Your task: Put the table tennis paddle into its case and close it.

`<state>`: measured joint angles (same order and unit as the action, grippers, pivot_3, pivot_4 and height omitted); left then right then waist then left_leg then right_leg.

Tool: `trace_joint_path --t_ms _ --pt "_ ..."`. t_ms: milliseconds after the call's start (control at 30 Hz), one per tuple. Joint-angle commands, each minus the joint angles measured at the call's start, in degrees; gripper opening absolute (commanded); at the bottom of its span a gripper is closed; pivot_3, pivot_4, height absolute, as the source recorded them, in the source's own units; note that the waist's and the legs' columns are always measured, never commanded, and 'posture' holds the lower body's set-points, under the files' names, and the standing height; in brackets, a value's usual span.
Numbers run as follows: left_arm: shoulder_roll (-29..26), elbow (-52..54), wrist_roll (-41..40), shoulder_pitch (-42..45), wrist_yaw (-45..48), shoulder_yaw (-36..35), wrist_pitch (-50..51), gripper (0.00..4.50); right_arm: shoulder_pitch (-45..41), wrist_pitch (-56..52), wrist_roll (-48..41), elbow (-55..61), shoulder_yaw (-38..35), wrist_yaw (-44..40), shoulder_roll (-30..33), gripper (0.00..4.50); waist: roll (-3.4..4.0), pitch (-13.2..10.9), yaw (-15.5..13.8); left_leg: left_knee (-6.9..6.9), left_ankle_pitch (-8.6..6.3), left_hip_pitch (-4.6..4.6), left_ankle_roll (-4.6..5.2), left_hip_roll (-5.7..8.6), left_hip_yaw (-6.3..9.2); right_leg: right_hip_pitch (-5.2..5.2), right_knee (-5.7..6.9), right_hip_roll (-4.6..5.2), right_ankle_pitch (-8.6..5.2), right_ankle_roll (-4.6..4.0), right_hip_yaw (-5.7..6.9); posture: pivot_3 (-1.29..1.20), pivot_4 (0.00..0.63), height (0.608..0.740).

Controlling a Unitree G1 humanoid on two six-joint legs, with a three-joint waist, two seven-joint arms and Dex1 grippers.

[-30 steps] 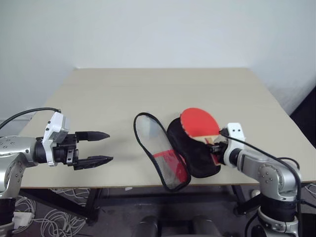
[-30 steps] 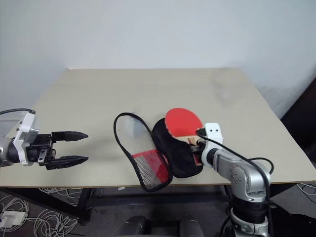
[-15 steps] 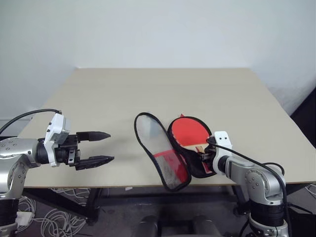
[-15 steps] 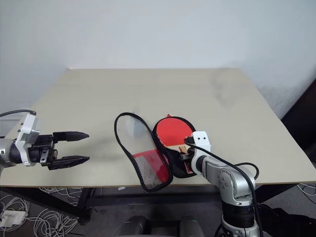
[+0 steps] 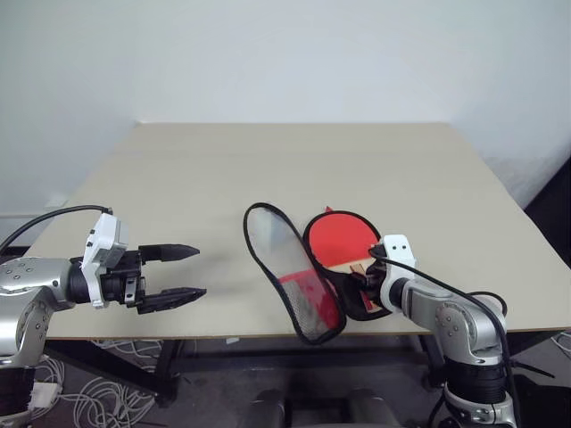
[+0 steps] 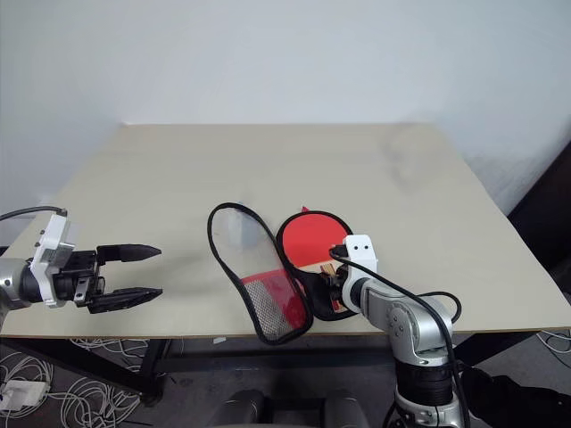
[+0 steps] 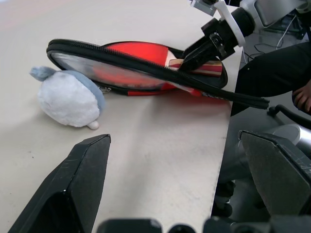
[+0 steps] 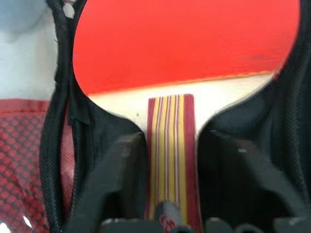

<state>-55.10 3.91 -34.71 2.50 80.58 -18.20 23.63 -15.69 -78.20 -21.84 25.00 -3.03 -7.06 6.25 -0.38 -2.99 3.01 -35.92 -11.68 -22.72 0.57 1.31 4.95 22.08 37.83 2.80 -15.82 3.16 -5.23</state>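
The table tennis paddle [image 5: 340,241] lies flat, red face up, inside the black lower half of the case [image 5: 379,308] near the table's front edge. Its striped wooden handle [image 8: 170,141] points toward my right gripper [image 5: 364,278]. That gripper is open, with one finger on each side of the handle. The case's other half [image 5: 284,267], black-edged with a mesh pocket and a red patch, stands tilted up to the left of the paddle. My left gripper [image 5: 183,272] hovers open, well to the left of the case, holding nothing.
A small blue and white plush toy [image 7: 70,99] sits on the table [image 5: 268,169] just behind the raised case half. The case lies close to the table's front edge. Cables lie on the floor [image 5: 116,401] below.
The paddle, held tilted above the case a second ago, now lies flat inside the lower half. My right gripper came down with it and its fingers spread. The left gripper kept still.
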Motion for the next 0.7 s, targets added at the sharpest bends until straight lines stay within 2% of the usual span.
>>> trace_joint_path --t_ms 33,67,200,400,500,600,700 --pt "-0.5 0.2 -0.4 0.1 0.1 -1.3 -0.9 4.5 -2.7 -1.5 -3.2 5.7 -2.5 -3.6 3.4 4.26 0.0 0.0 0.0 0.0 0.0 0.0 0.0 0.0 0.0 0.0 0.0 0.0 0.0 0.0 0.0 0.0 0.0 0.734" --pt "-0.5 0.0 -0.2 0.3 0.1 -1.2 -0.9 4.5 -3.1 -2.2 -4.1 6.5 -2.8 -4.9 4.7 4.45 0.01 0.0 0.0 0.0 0.0 -0.01 0.0 0.01 0.0 0.0 -0.01 0.01 0.0 0.0 0.0 0.0 0.0 0.734" --pt "-0.1 -1.5 0.9 0.7 -0.5 -0.5 -2.1 4.5 -6.7 -2.6 -11.1 9.4 -6.5 -15.1 14.4 4.45 0.02 0.0 0.0 -0.01 0.0 0.0 0.0 0.0 0.0 0.0 -0.01 0.01 -0.02 0.02 0.02 0.0 0.0 0.734" --pt "1.9 -2.4 1.2 2.5 -2.6 0.3 -2.8 4.5 -9.8 8.7 -14.0 5.1 -8.3 -30.9 32.4 4.45 -0.01 0.0 -0.1 -0.02 -0.01 0.0 0.02 -0.01 -0.03 -0.05 -0.06 0.03 -0.1 0.14 0.03 0.0 0.0 0.734" --pt "2.6 -2.8 2.0 4.3 -4.1 1.7 -2.7 3.91 -11.2 16.2 -12.8 0.8 -8.1 -38.6 40.8 4.5 -0.04 0.0 -0.3 -0.05 -0.02 0.0 0.03 0.0 -0.06 -0.11 -0.1 0.05 -0.1 0.14 0.04 0.0 0.0 0.734" --pt "3.6 -2.8 3.5 4.9 -5.4 3.9 -2.4 2.85 -12.2 22.9 -12.0 -3.3 -7.5 -45.7 47.4 4.5 -0.01 0.0 -0.3 -0.06 -0.03 0.0 0.06 0.0 -0.14 -0.15 -0.1 0.06 -0.11 0.14 -0.01 0.0 0.0 0.734" --pt "5.2 -1.7 4.0 5.3 -7.0 6.2 -1.7 1.89 -13.5 27.9 -10.4 -7.1 -6.3 -49.3 50.5 4.5 -0.05 0.0 -0.3 -0.06 -0.04 0.01 0.07 -0.04 -0.14 -0.23 -0.1 0.04 -0.1 0.15 -0.02 0.0 0.0 0.734"
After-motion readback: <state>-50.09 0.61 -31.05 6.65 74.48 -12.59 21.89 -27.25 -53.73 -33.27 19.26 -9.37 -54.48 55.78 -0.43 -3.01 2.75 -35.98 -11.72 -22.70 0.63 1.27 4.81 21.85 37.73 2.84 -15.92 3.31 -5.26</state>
